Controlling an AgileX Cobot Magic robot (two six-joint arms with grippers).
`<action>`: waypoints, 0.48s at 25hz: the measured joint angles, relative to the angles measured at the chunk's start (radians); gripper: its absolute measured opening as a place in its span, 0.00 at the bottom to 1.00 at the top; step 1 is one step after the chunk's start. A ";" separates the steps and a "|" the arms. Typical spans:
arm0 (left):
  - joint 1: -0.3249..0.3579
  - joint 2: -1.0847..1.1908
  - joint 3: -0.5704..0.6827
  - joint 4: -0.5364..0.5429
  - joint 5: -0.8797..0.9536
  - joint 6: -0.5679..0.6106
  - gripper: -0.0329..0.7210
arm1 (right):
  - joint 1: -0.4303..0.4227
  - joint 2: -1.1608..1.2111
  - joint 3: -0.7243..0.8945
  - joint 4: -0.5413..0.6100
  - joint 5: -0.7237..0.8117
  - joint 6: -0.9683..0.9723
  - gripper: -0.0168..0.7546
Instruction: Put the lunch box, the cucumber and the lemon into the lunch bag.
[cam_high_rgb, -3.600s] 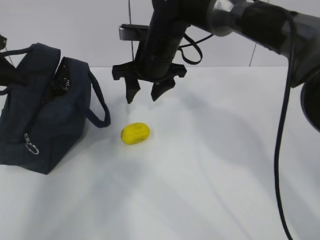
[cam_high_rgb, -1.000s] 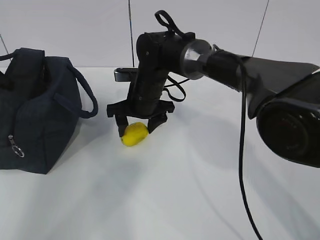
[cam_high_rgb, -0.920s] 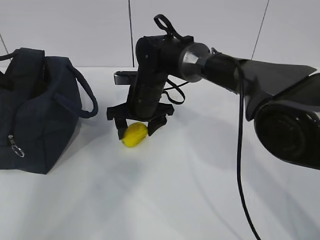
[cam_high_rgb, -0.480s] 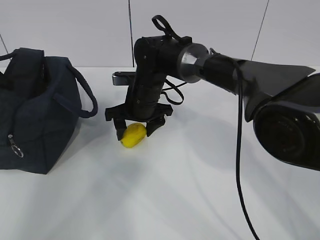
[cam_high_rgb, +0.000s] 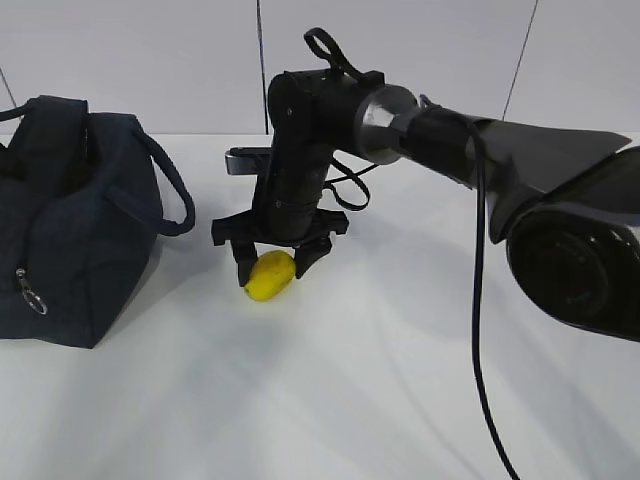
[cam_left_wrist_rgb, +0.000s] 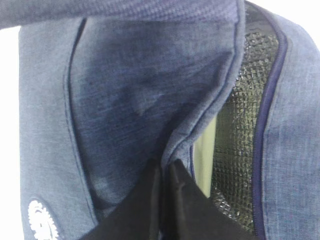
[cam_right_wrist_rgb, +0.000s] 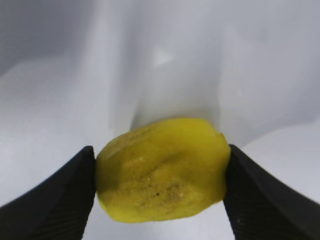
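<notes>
The yellow lemon lies on the white table, and my right gripper stands over it. In the right wrist view both black fingers are at the sides of the lemon. The navy lunch bag stands at the left. In the left wrist view my left gripper is shut on the fabric edge of the lunch bag's opening. A pale green strip of the lunch box shows inside, against the silver lining. The cucumber is out of view.
The bag's loop handle hangs toward the right arm, a short gap from it. The zipper's ring pull hangs on the bag's front. A white emblem shows on the bag's side. White table spreads right and front.
My right gripper came down from above the lemon, straddled it and opened its fingers a little. The lemon has barely moved. The bag now stands more upright.
</notes>
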 joint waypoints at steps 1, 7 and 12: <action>0.000 0.000 0.000 0.000 0.000 0.000 0.03 | 0.000 0.002 -0.006 0.003 0.007 0.000 0.74; 0.000 0.000 0.000 0.000 0.000 0.000 0.03 | 0.000 0.006 -0.107 0.011 0.018 0.000 0.74; 0.000 0.000 0.000 -0.007 0.002 0.000 0.03 | 0.000 0.006 -0.187 0.027 0.020 0.000 0.74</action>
